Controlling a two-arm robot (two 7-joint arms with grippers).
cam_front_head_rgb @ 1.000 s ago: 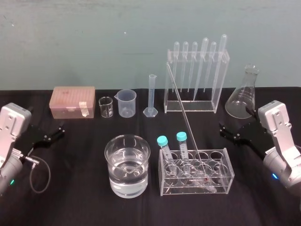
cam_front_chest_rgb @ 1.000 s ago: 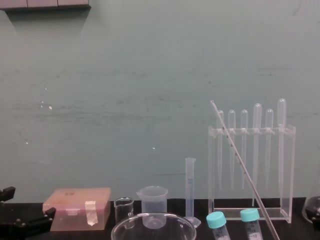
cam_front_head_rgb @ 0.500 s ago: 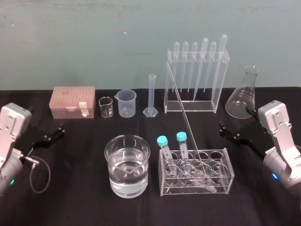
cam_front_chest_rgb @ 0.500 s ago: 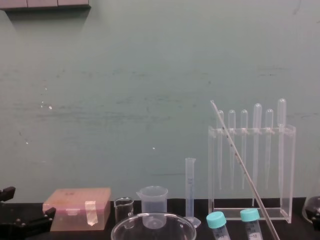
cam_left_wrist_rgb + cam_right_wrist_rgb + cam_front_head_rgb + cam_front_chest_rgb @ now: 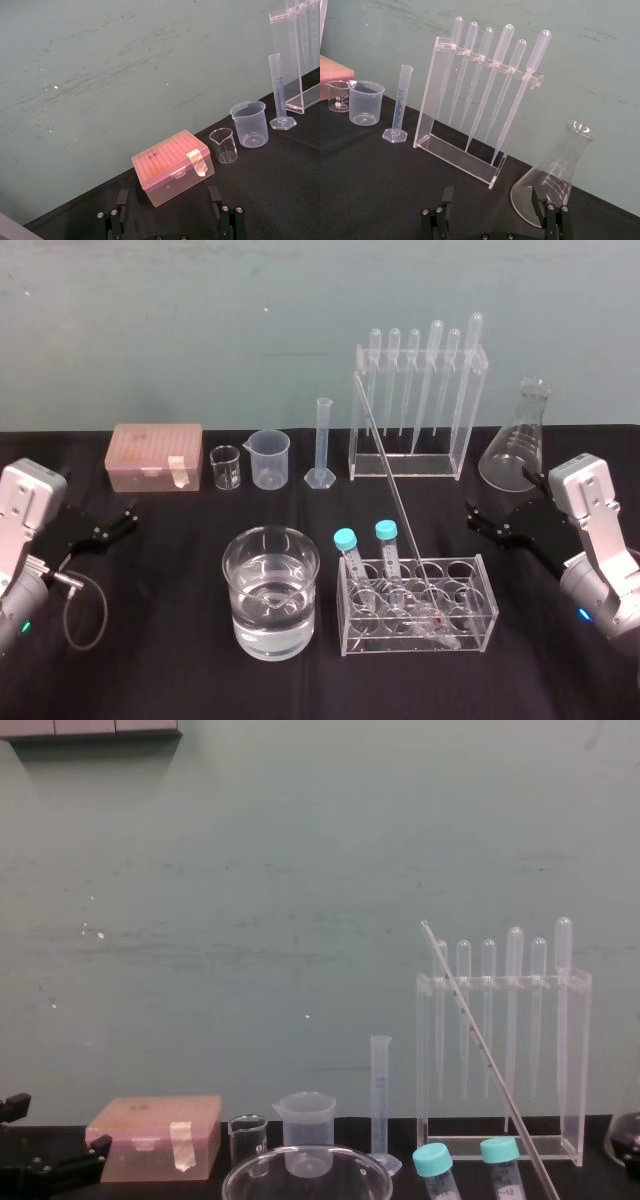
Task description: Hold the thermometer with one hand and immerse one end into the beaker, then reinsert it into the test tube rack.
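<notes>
A black table (image 5: 160,660) stands against a green wall, crowded with labware. Nothing of the job looks begun. The thermometer (image 5: 392,485) leans in the low rack (image 5: 487,605), red tip down among the capped tubes, its top tilted back towards the pipette stand (image 5: 400,466). The plastic beaker (image 5: 270,458) sits at the back, well apart from it. The left claw (image 5: 118,518) rests open at the table's left side, and the right claw (image 5: 476,517) is open near the flask (image 5: 520,445). Neither holds anything. Lifting, dipping and returning are all left, I'd say.
</notes>
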